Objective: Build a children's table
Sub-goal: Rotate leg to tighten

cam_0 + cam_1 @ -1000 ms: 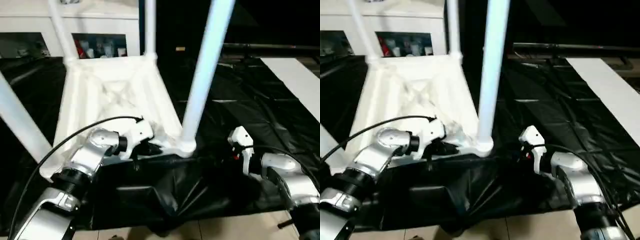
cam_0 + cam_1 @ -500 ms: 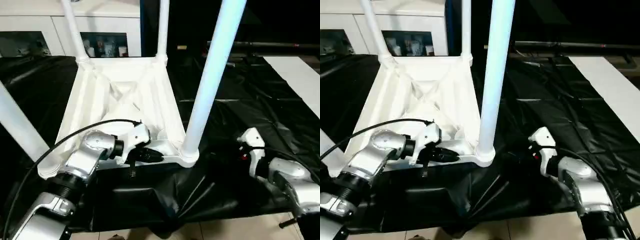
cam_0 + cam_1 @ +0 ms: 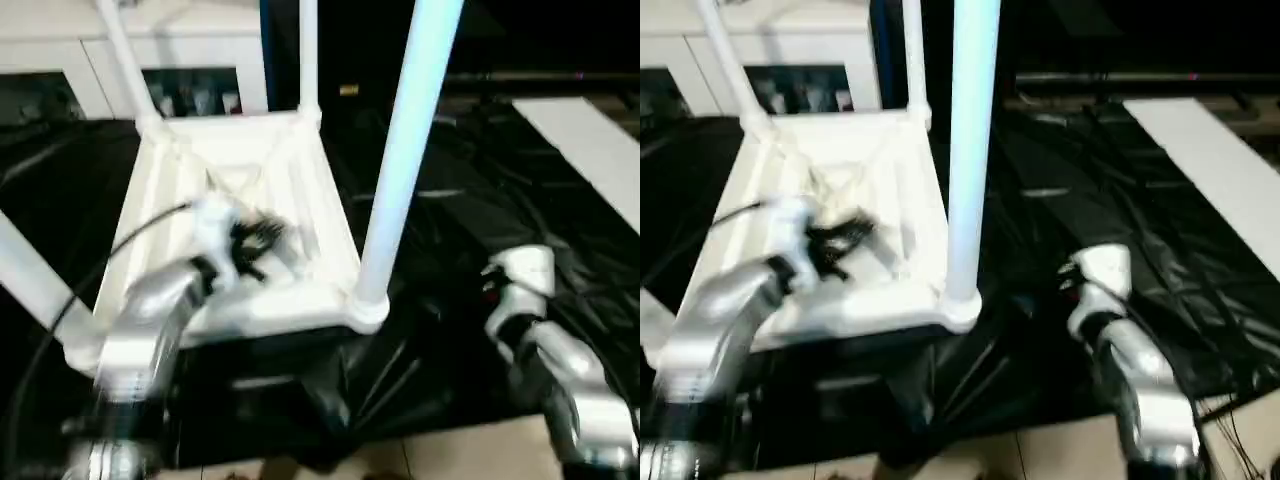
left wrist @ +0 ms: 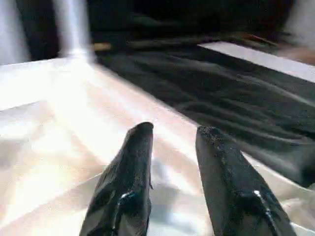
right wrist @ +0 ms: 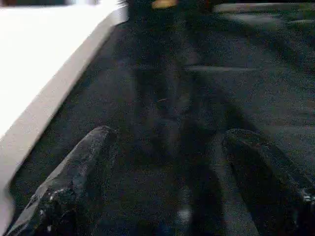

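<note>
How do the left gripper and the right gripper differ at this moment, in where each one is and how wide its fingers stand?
The left gripper is over the ribbed underside of the upturned children's table; the right gripper is beside the table, over the black sheet. The left gripper's fingers stand a narrow gap apart; the right gripper's fingers stand wide apart. Both have two black fingers, and neither holds anything.

Left end effector parted, empty, over table underside.

Strong motion blur smears the silver left forearm; the white plastic ribbed tabletop glares overexposed, while the crumpled black plastic sheet stays dim and soft.
</note>
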{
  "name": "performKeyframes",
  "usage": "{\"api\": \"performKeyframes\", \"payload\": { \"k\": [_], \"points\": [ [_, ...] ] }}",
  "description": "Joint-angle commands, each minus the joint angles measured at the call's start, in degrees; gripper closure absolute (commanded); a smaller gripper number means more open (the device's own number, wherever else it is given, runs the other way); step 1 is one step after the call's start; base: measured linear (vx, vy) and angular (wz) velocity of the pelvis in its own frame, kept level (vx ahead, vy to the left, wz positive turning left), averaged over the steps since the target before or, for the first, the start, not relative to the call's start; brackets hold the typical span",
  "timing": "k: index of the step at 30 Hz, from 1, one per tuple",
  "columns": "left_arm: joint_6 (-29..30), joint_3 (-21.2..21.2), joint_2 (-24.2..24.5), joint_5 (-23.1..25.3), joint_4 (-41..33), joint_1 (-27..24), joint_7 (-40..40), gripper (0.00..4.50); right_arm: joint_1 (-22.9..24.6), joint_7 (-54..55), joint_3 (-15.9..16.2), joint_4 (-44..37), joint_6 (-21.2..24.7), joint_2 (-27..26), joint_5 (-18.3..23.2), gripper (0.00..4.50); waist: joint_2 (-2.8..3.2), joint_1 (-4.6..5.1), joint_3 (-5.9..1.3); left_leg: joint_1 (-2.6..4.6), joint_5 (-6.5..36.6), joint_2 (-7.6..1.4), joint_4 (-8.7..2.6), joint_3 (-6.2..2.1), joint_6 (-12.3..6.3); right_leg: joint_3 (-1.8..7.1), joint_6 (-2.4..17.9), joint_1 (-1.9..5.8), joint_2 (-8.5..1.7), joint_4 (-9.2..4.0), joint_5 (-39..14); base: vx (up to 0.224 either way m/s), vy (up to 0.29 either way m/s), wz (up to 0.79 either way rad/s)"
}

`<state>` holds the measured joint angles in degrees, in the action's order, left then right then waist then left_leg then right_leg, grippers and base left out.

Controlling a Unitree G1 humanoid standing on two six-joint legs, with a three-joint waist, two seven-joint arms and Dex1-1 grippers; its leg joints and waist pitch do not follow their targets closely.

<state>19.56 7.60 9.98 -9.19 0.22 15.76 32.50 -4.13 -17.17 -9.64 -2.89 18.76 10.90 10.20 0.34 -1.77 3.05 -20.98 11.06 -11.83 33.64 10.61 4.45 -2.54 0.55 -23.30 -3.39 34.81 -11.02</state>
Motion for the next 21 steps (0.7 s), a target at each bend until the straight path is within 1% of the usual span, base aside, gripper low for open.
{"api": "performKeyframes", "payload": {
  "k": [1, 2, 3, 4, 5, 6, 7, 8, 9, 10, 11, 12, 13, 14, 15, 16, 17, 18, 19, 20, 21],
  "points": [
    [0.8, 0.6, -0.9, 0.6, -3.8, -2.1, -2.7, 2.85, 0.8, 2.5, 0.1, -3.8, 1.8, -0.8, -1.1, 0.73, 0.19, 0.04, -3.23, 0.18, 10.6, -1.13, -3.8, -0.45, -1.62, 2.16, 9.1, 2.74, -2.92, -4.83, -12.5, 0.0, 0.0, 0.0],
    [0.5, 0.6, -1.2, 0.4, -4.8, -3.0, -3.1, 2.85, 1.3, 2.6, 0.4, -4.6, 2.2, -1.1, -1.0, 0.73, 0.21, 0.09, -3.24, 0.2, 10.9, -1.15, -3.87, -0.5, -1.61, 2.16, 8.9, 2.73, -2.9, -4.8, -12.6, 0.0, 0.0, 0.0],
    [-0.9, 0.5, -1.9, -1.5, -7.5, -6.1, -1.9, 2.85, 2.5, 0.5, 2.3, -6.4, 2.7, -0.9, 0.0, 0.73, -0.08, 0.05, -3.08, 0.23, 12.2, -1.12, -3.96, -0.44, -1.51, 2.19, 8.0, 2.55, -2.85, -5.11, -14.3, 0.0, 0.0, 0.0],
    [-1.6, 0.5, -2.2, -2.9, -9.7, -8.4, -1.1, 2.85, 3.5, -1.0, 3.8, -7.7, 2.8, -0.5, 0.4, 0.73, 0.08, -0.1, -3.19, 0.25, 12.3, -1.27, -3.97, -0.64, -1.43, 2.21, 8.0, 2.75, -3.14, -4.94, -14.3, 0.0, 0.0, 0.0],
    [-2.0, 0.5, -2.3, -3.7, -10.9, -9.6, -0.7, 2.85, 4.1, -2.2, 4.7, -8.4, 2.9, -0.2, 0.6, 0.73, 0.13, -0.16, -2.95, 0.09, 13.4, -1.33, -4.1, -0.63, -1.54, 2.28, 7.5, 2.61, -3.17, -5.18, -15.5, 0.0, 0.0, 0.0],
    [-2.8, 0.5, -2.5, -5.0, -12.8, -11.8, 0.2, 2.85, 5.1, -3.9, 6.2, -9.4, 2.8, 0.4, 0.8, 0.73, 0.11, -0.14, -2.98, 0.09, 14.0, -1.38, -4.18, -0.62, -1.5, 2.29, 7.0, 2.53, -3.12, -5.32, -16.4, 0.0, 0.0, 0.0],
    [-2.8, 0.9, -2.8, -6.5, -14.9, -14.1, 0.2, 2.85, 6.1, -5.2, 7.6, -10.5, 2.5, 1.3, 0.6, 0.73, -0.06, 0.0, -2.88, 0.02, 14.4, -1.28, -4.22, -0.54, -1.45, 2.31, 6.6, 2.34, -2.96, -5.46, -16.7, 0.0, 0.0, 0.0],
    [-1.5, 1.3, -2.4, -7.9, -16.0, -15.7, 0.7, 2.65, 6.9, -6.4, 8.0, -11.0, 2.3, 1.9, 1.1, 0.73, 0.03, -0.08, -3.03, 0.15, 14.5, -1.39, -4.15, -0.66, -1.27, 2.31, 6.9, 2.37, -3.05, -5.2, -16.2, 0.0, 0.0, 0.0],
    [1.0, 1.1, -1.3, -9.6, -18.1, -18.1, 2.4, 2.55, 7.7, -7.4, 8.3, -12.1, 2.6, 2.4, 1.9, 0.73, -0.02, -0.06, -2.74, -0.02, 15.1, -1.44, -4.33, -0.63, -1.3, 2.37, 6.6, 2.36, -2.99, -5.37, -16.5, 0.0, 0.0, 0.0],
    [2.1, 0.1, 0.8, -11.0, -19.6, -20.4, 6.1, 2.55, 8.2, -8.9, 8.6, -12.7, 2.9, 3.0, 2.8, 0.73, 0.0, -0.13, -2.79, 0.19, 15.5, -1.37, -4.24, -0.64, -1.32, 2.42, 6.4, 2.26, -3.07, -5.34, -17.0, 0.0, 0.0, 0.0],
    [1.2, -0.3, 2.0, -10.0, -19.7, -21.7, 7.1, 2.55, 8.6, -9.9, 9.0, -13.1, 2.7, 3.7, 2.9, 0.73, -0.03, -0.1, -2.72, 0.07, 15.6, -1.34, -4.32, -0.65, -1.48, 2.46, 6.1, 2.24, -3.04, -5.37, -17.6, 0.0, 0.0, 0.0],
    [0.5, -0.5, 2.7, -9.2, -19.6, -22.5, 7.6, 2.38, 9.0, -10.6, 9.3, -13.4, 2.5, 4.2, 2.8, 0.73, -0.14, 0.01, -2.51, 0.06, 16.2, -1.27, -4.43, -0.63, -1.72, 2.43, 5.1, 2.09, -2.8, -5.68, -19.1, 0.0, 0.0, 0.0],
    [0.9, -0.4, 2.8, -9.2, -19.8, -23.0, 7.5, 2.27, 9.3, -10.5, 9.5, -13.6, 2.6, 4.5, 2.5, 0.73, 0.09, 0.02, -2.41, 0.32, 17.3, -1.27, -4.46, -0.63, -1.38, 2.46, 4.4, 1.81, -2.88, -5.89, -21.4, 0.0, 0.0, 0.0],
    [0.3, 0.2, 2.3, -9.2, -19.8, -23.4, 6.9, 2.19, 9.6, -10.9, 9.2, -13.8, 3.3, 4.5, 3.4, 0.73, 0.12, 0.02, -2.42, 0.54, 17.8, -1.25, -4.37, -0.58, -1.14, 2.47, 4.2, 1.62, -2.89, -6.06, -22.3, 0.0, 0.0, 0.0],
    [0.2, 1.7, 1.3, -10.3, -20.2, -23.7, 5.8, 2.15, 10.2, -11.3, 9.1, -14.2, 3.3, 4.8, 3.5, 0.73, 0.1, -0.05, -2.29, 0.86, 19.0, -1.25, -4.35, -0.56, -0.85, 2.5, 3.9, 1.3, -2.82, -6.33, -23.8, 0.0, 0.0, 0.0],
    [-0.1, 2.5, 0.9, -9.7, -20.1, -23.7, 4.3, 2.12, 10.4, -11.3, 9.0, -14.3, 3.4, 4.9, 3.6, 0.73, -0.1, 0.0, -2.27, 0.71, 19.3, -1.24, -4.35, -0.64, -0.54, 2.55, 3.7, 1.46, -2.91, -6.36, -24.7, 0.0, 0.0, 0.0],
    [-0.9, 3.9, 0.3, -8.4, -19.8, -23.5, 1.5, 2.03, 10.9, -11.3, 8.8, -14.4, 3.6, 5.1, 3.7, 0.73, -0.18, -0.01, -2.28, 0.59, 19.2, -1.31, -4.42, -0.72, -0.42, 2.54, 3.6, 1.57, -2.94, -6.32, -24.6, 0.0, 0.0, 0.0],
    [-0.3, 5.1, -0.3, -8.0, -19.6, -23.0, -1.1, 1.93, 11.1, -11.2, 8.9, -14.5, 3.6, 5.1, 3.6, 0.73, -0.33, -0.02, -2.36, 0.51, 18.9, -1.24, -4.3, -0.71, -0.39, 2.5, 3.2, 1.65, -2.83, -6.26, -24.1, 0.0, 0.0, 0.0],
    [-0.2, 5.3, -0.4, -7.9, -19.6, -22.9, -1.7, 1.82, 11.1, -11.2, 8.9, -14.5, 3.7, 5.1, 3.6, 0.73, -0.35, 0.06, -2.41, 0.2, 18.1, -1.1, -4.38, -0.85, -0.55, 2.42, 2.9, 1.92, -2.89, -6.16, -23.7, 0.0, 0.0, 0.0],
    [-0.2, 6.0, -0.6, -6.9, -19.2, -21.9, -4.1, 1.82, 10.8, -10.4, 9.3, -14.0, 3.5, 4.9, 2.8, 0.73, -0.3, 0.09, -2.49, 0.15, 17.8, -1.06, -4.35, -0.89, -0.57, 2.38, 2.8, 1.99, -2.86, -6.11, -23.5, 0.0, 0.0, 0.0],
    [-0.5, 5.9, -0.6, -6.3, -19.0, -21.6, -4.6, 1.72, 10.4, -9.9, 9.5, -13.5, 3.6, 4.6, 2.4, 0.73, -0.53, 0.08, -2.53, 0.24, 17.5, -1.05, -4.27, -0.9, -0.73, 2.38, 2.4, 1.82, -2.81, -6.17, -23.6, 0.0, 0.0, 0.0]
  ]
}}
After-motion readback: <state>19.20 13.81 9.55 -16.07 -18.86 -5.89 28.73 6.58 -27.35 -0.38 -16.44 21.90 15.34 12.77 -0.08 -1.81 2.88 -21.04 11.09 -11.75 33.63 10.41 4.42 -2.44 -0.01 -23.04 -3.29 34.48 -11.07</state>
